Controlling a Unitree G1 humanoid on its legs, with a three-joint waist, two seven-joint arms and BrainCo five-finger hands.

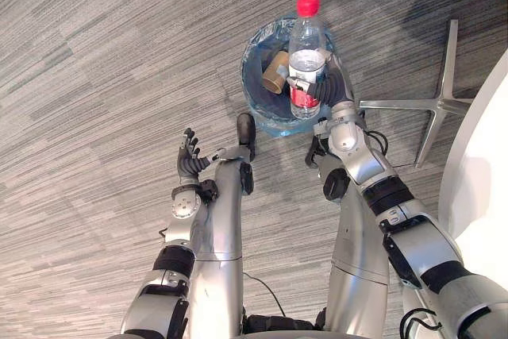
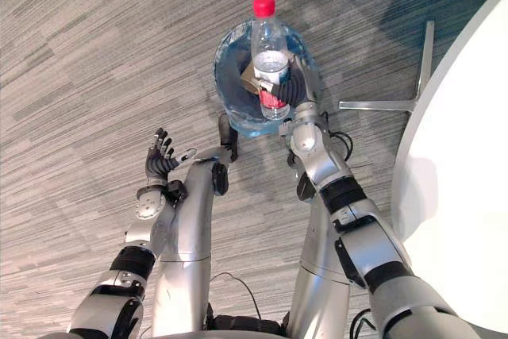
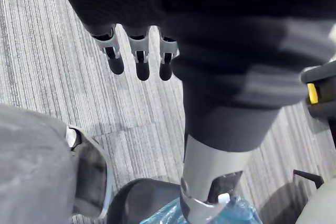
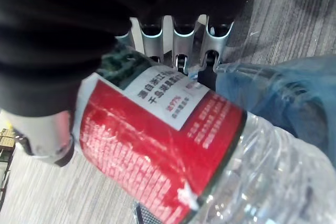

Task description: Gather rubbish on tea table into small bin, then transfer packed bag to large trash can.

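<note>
One clear plastic bottle is hanging upright in the upper centre of the frame, directly above a small bin lined with a blue bag. The right hand is holding it, its fingers wrapping closely round the red label band on the bottle's lower half. The red cap is pointing toward the top of the frame. A brown, cup-like piece of rubbish is lying inside the bin, just left of the bottle. The left hand is hovering at centre left, well apart from the bin, its fingers loosely straight and holding nothing. A grey striped carpet floor is lying under everything. A white counter is curving along the right edge, and a chair's metal star base is resting at upper right.

The bottle seems to be carrying little or no liquid, so it is probably light. Its thin walls are likely to dent under a hard squeeze, and the smooth plastic may slip. The labelled middle, where the hand is gripping now, looks like the soundest place to hold. The bag is thin and soft, and is probably best taken by its gathered rim.
</note>
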